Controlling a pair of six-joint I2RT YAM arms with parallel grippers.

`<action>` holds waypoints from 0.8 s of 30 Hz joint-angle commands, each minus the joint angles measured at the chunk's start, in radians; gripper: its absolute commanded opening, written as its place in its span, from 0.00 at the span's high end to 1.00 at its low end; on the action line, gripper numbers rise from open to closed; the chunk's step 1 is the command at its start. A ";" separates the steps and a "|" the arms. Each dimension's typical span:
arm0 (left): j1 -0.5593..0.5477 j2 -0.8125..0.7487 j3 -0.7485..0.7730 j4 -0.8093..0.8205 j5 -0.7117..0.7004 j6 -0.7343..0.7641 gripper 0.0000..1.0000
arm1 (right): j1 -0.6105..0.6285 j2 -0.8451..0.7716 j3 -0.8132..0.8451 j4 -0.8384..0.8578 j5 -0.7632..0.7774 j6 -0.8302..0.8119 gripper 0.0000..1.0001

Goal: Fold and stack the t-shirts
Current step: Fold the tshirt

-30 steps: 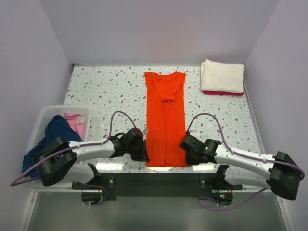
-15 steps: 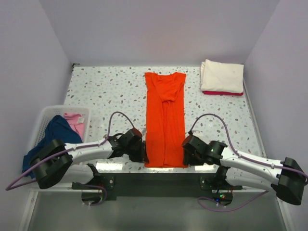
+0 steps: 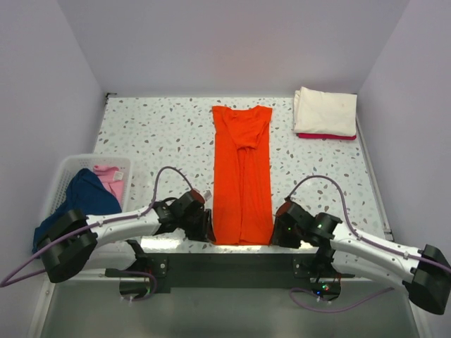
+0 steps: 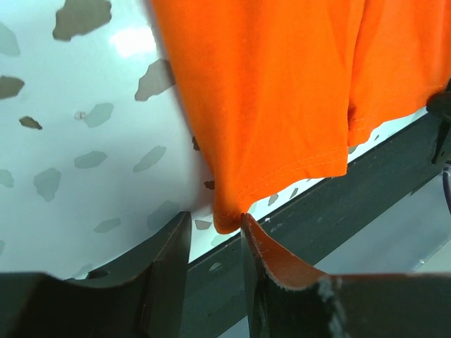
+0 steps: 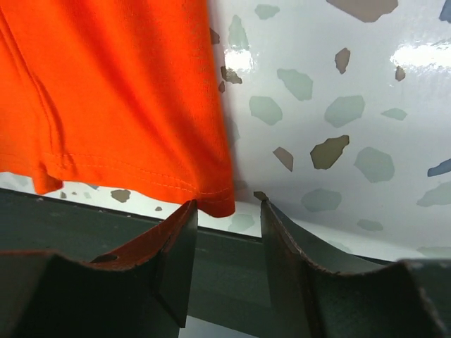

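My left gripper point(image 4: 215, 224) has its fingers point(image 4: 165, 274) parted, with nothing pinched. The near hem corner of the orange t-shirt point(image 4: 282, 91) lies on the table point(image 4: 70, 105) right at the gap between their tips, and I cannot tell whether it touches them. My right gripper point(image 5: 227, 208) is likewise spread and empty. The shirt's other hem corner lies just ahead of the finger point(image 5: 165, 267) nearer the cloth. From both pairs of fingers the shirt runs straight away as a long, narrow folded strip, collar at the far end. Well beyond the right fingers, a cream-white t-shirt point(image 3: 325, 111) sits folded on a red t-shirt point(image 3: 324, 136). Out to the side of the left fingers, a white basket point(image 3: 84, 159) holds a navy t-shirt point(image 3: 81, 193) and a pink t-shirt point(image 3: 109, 179).
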 commanded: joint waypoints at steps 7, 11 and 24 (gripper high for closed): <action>-0.003 -0.027 -0.046 0.068 0.032 -0.049 0.62 | -0.125 -0.109 -0.023 -0.011 -0.075 -0.001 0.56; -0.003 -0.023 -0.057 0.082 0.033 -0.058 0.64 | -0.134 -0.086 -0.033 0.024 -0.075 -0.001 0.60; -0.004 -0.003 -0.089 0.120 0.033 -0.084 0.66 | -0.146 0.000 -0.106 0.168 -0.187 0.008 0.65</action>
